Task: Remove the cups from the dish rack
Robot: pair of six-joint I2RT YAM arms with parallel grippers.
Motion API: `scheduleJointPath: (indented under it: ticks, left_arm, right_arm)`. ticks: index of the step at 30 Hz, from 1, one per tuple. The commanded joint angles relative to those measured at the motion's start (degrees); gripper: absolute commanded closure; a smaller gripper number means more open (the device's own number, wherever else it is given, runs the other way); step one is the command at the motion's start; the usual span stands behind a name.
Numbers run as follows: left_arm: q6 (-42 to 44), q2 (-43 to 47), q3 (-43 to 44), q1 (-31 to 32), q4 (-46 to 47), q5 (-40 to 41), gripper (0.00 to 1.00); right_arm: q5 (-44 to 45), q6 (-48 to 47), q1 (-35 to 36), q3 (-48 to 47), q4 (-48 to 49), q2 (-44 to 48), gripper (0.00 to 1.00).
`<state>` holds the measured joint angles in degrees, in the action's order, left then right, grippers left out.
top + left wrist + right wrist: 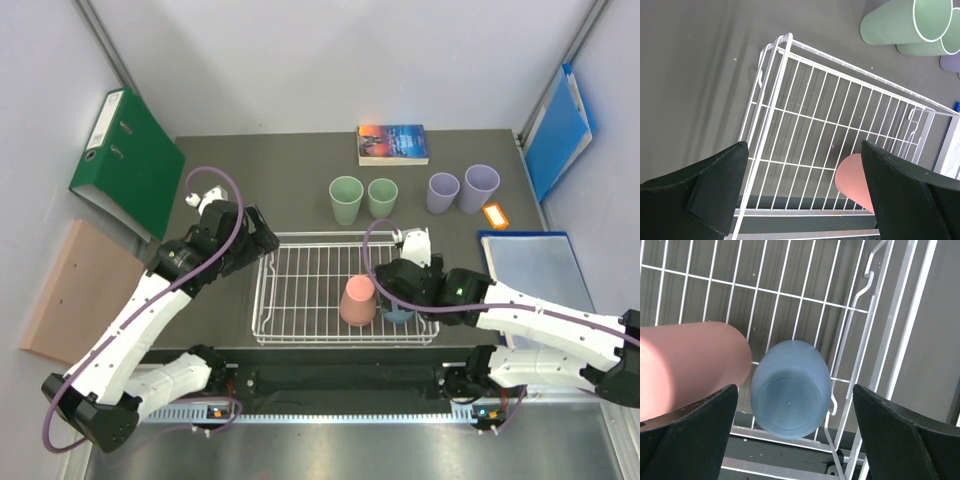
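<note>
Right wrist view: light blue cup (790, 390) stands base-up, axis vertical, in the near right corner of dish rack (330, 236), centred under right gripper (795, 405), jaws spread. Pink cup (690, 365) just beside at 9 o'clock. Left gripper (802, 150), also spread, is farther off.

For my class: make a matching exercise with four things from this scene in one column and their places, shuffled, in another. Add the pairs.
1. pink cup
2. light green cups
3. book
4. green binder

A. middle of the table's far edge
B. by the table's far left corner
C. base up inside the dish rack
D. upright on the table, beyond the rack

Pairs: 1-C, 2-D, 3-A, 4-B.
</note>
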<state>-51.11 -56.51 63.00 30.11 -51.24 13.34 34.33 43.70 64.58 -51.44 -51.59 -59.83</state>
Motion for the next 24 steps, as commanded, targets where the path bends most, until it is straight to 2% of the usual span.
scheduleJointPath:
  ticks: [1,7,14,17,18,21,23,24]
  left_arm:
    - [0.05,0.09,0.89,0.21,0.88,0.46,0.01]
    - [0.31,0.08,1.07,0.21,0.8,0.81,0.01]
    - [0.22,-0.62,0.63,0.21,1.32,0.37,0.01]
    - [0.22,-0.88,0.8,0.22,1.67,0.19,0.01]
    - [0.22,-0.97,0.81,0.3,1.67,0.19,0.01]
    - [0.4,-1.06,1.16,0.3,1.85,0.63,0.01]
    - [0.92,-1.23,1.42,0.22,2.02,0.89,0.01]
    - [1.1,-1.49,1.6,0.3,2.11,1.16,0.01]
  right_arm:
    - [-3.39,-3.54,-1.73,-0.15,4.57,-0.46,0.09]
    - [-6.02,-2.83,-1.73,1.78,5.89,-0.72,0.3]
    - [-7.17,-1.17,-1.73,4.24,5.54,0.68,0.34]
    - [-6.82,-0.99,-1.73,3.98,4.92,1.47,0.51]
    - [-6.38,-0.99,-1.73,3.54,4.66,1.82,0.66]
    - [-4.54,-1.25,-1.73,0.91,3.0,2.53,0.82]
    - [-2.7,-1.95,-1.73,-2.67,0.54,2.53,0.86]
    - [-2.08,-2.3,-1.73,-3.92,-0.34,2.53,0.92]
